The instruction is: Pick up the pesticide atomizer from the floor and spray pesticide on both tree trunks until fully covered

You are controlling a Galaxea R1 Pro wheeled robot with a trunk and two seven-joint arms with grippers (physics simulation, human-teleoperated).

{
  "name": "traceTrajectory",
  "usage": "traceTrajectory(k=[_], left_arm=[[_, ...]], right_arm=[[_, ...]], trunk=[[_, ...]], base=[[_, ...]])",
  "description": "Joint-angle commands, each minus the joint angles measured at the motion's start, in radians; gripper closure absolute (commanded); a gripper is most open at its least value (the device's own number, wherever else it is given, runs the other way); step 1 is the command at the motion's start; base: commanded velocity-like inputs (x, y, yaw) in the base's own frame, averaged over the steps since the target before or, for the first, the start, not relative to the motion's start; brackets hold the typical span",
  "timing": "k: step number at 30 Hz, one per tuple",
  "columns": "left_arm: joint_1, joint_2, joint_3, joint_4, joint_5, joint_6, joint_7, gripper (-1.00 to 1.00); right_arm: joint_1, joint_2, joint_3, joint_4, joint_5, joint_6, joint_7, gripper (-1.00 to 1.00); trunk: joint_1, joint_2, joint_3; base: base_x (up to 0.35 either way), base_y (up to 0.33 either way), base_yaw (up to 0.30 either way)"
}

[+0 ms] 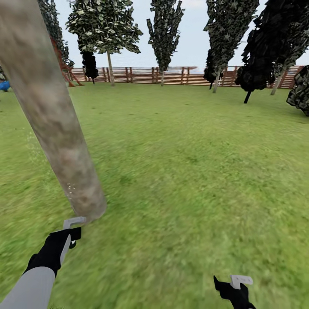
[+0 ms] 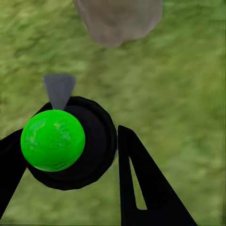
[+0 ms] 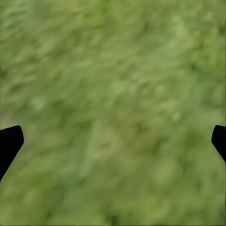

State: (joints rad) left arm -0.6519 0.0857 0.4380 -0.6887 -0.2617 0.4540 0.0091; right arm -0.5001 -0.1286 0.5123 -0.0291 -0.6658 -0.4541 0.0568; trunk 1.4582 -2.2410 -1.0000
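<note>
A thick, mottled grey-brown tree trunk point(image 1: 56, 128) leans up from the lawn at the left of the head view. Its base point(image 2: 117, 21) shows just beyond the atomizer in the left wrist view. My left gripper point(image 1: 71, 234) is right at the foot of the trunk, shut on the pesticide atomizer point(image 2: 52, 140). The atomizer has a black body, a bright green round top and a grey nozzle point(image 1: 74, 222) that points at the trunk. Low at the right, my right gripper point(image 1: 234, 285) hangs open over bare grass, its fingertips point(image 3: 12, 139) wide apart.
Green lawn stretches to a reddish-brown slat fence point(image 1: 171, 76) at the back. Several tall trees point(image 1: 109, 64) stand along it, with dark bushes point(image 1: 257, 73) at the right. A blue object point(image 1: 4, 86) lies at the far left edge.
</note>
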Motion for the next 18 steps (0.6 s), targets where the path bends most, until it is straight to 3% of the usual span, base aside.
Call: traceTrajectory(k=[1,4,6,9,11,12,15,17,18], left_arm=[[0.000,0.000,0.000,0.000,-0.001,0.000,0.000,1.00],[0.001,-0.002,0.003,0.000,0.002,-0.001,0.029,1.00],[-0.002,-0.001,-0.015,0.000,0.005,0.000,0.034,1.00],[-0.010,-0.001,-0.117,0.001,0.009,0.002,0.033,1.00],[-0.013,-0.003,-0.142,0.000,0.010,0.022,0.028,1.00],[-0.025,0.003,-0.160,-0.014,0.009,0.097,-0.034,1.00],[-0.078,0.033,-0.176,-0.042,-0.011,0.155,-0.210,1.00],[-0.137,0.093,-0.177,-0.037,-0.068,0.202,-0.255,1.00],[-0.154,0.108,-0.178,-0.038,-0.087,0.234,-0.261,1.00]], right_arm=[[0.000,0.000,0.000,0.000,0.000,0.000,0.000,-1.00],[0.000,0.000,0.000,0.000,0.000,0.000,0.000,-1.00],[0.000,0.000,0.000,0.000,0.000,0.000,0.000,-1.00],[0.000,0.000,0.000,0.000,0.000,0.000,-0.001,-1.00],[0.000,-0.002,-0.001,0.001,0.000,0.000,-0.001,-1.00],[0.000,-0.005,-0.001,0.001,0.000,0.000,-0.003,-1.00],[0.000,-0.007,-0.002,0.002,0.000,0.000,-0.003,-1.00],[0.000,-0.008,-0.002,0.002,-0.001,0.000,-0.003,-1.00],[0.000,-0.009,-0.002,0.002,-0.001,0.000,-0.003,-1.00]], trunk=[[0.000,0.000,0.000],[0.000,0.000,0.000],[0.000,0.000,0.000],[0.000,0.000,0.000],[0.000,0.000,0.000],[0.000,0.000,0.000],[0.000,0.000,0.000],[0.000,0.000,0.000],[0.000,0.000,0.000]], base=[[0.165,-0.244,0.277],[0.057,-0.069,0.276],[0.010,-0.012,0.143],[0.001,-0.002,0.021],[0.000,0.000,0.004],[0.000,0.000,0.000],[0.000,0.000,0.000],[0.000,0.000,0.000],[0.000,0.000,0.000]])
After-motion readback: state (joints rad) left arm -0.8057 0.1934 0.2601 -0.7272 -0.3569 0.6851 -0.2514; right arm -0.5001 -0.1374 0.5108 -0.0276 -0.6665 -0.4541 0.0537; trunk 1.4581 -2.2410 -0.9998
